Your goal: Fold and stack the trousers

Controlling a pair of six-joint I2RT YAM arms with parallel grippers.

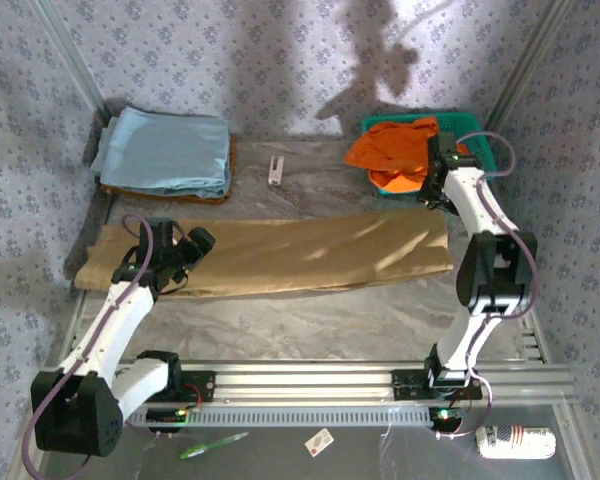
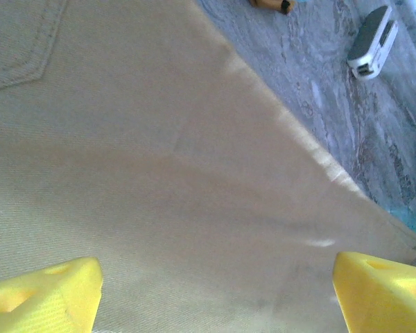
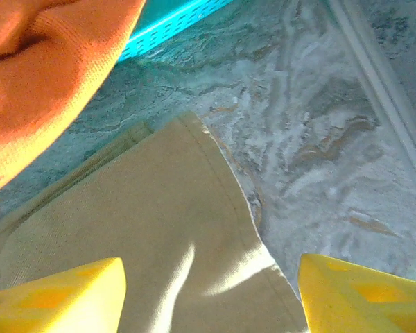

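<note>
Left gripper (image 2: 211, 291) and right gripper (image 3: 208, 295) are both spread, one over each end of the trousers (image 1: 300, 255). These lie flat across the table (image 1: 310, 320), waist left, hems right. Step in hand, as judged: grasping for a crosswise fold. Next move: descend and pinch all layers.

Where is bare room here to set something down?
The widest bare strip of table lies between the trousers and the near rail. A smaller patch, between the blue cloth stack and the teal basket, holds one small white object. Far corners are crowded.
</note>
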